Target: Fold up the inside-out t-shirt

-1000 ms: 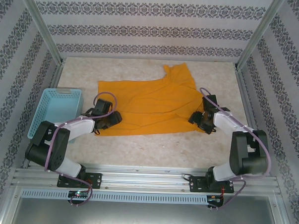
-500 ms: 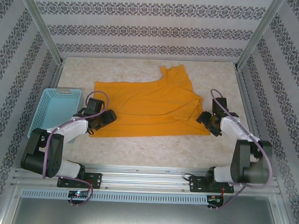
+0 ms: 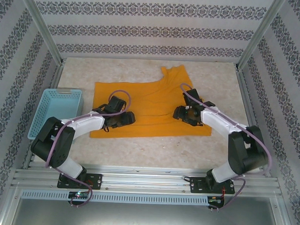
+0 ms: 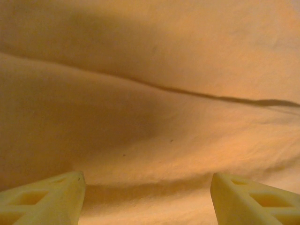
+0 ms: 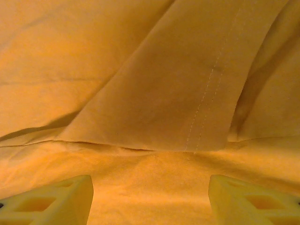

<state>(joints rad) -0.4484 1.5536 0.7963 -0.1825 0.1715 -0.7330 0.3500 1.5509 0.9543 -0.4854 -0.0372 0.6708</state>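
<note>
The t-shirt (image 3: 155, 105) lies spread out in the middle of the table (image 3: 138, 147), plain orange side up, with no emblem in sight. It forms a rough rectangle, its long edge towards the arms. One part sticks out at the far right corner, pointing to the back wall.

The left gripper (image 3: 129, 117) hangs low over the near left part of the shirt. In its wrist view the two pale yellow fingertips (image 4: 47, 201) stand wide apart with only flat cloth under them, so the jaws are released and hold nothing. A long crease runs across the fabric just ahead of them.

The right gripper (image 3: 179, 113) is over the right part of the shirt, near the edge. Its fingers also stand well apart, with nothing caught between them. Ahead of them a folded flap of cloth lies on top of the rest, with a line of light stitching running down it.

A light blue basket (image 3: 55, 111) sits at the left edge of the table, beside the left arm and apart from the shirt.
</note>
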